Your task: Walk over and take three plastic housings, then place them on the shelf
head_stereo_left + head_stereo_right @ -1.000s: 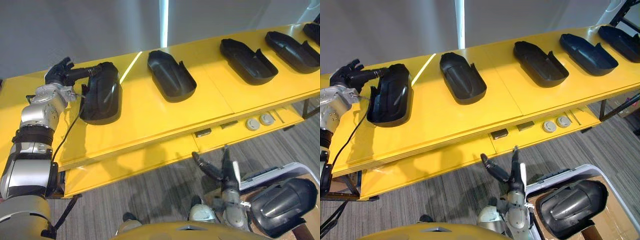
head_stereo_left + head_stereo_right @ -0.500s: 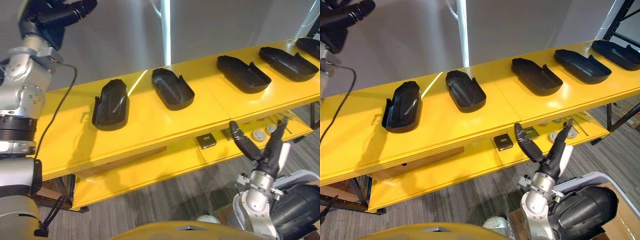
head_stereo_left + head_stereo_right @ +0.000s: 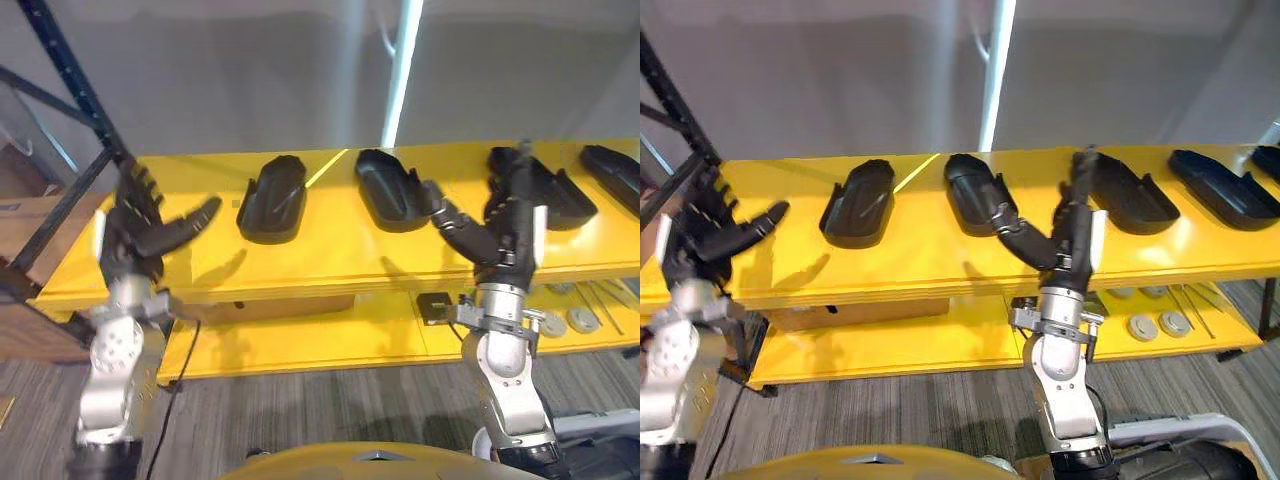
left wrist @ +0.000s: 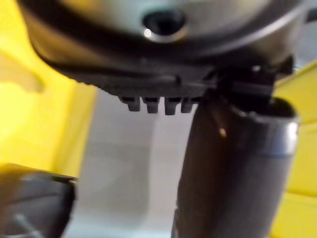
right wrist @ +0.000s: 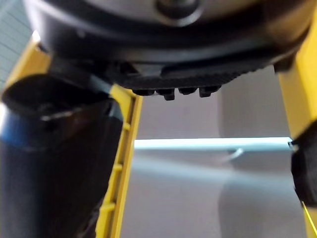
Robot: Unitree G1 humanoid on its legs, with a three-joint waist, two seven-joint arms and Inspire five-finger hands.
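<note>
Judging by the housings [image 3: 272, 200] lined up on the shelf [image 3: 330, 258], placing looks done, with the left robot hand [image 3: 138, 232] and right robot hand [image 3: 503, 238] hovering spread and empty.

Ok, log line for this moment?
left hand: open, empty | right hand: open, empty | black plastic housings: in a row on yellow shelf

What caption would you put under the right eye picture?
The left hand and right hand open before a yellow shelf lined with black housings.
</note>
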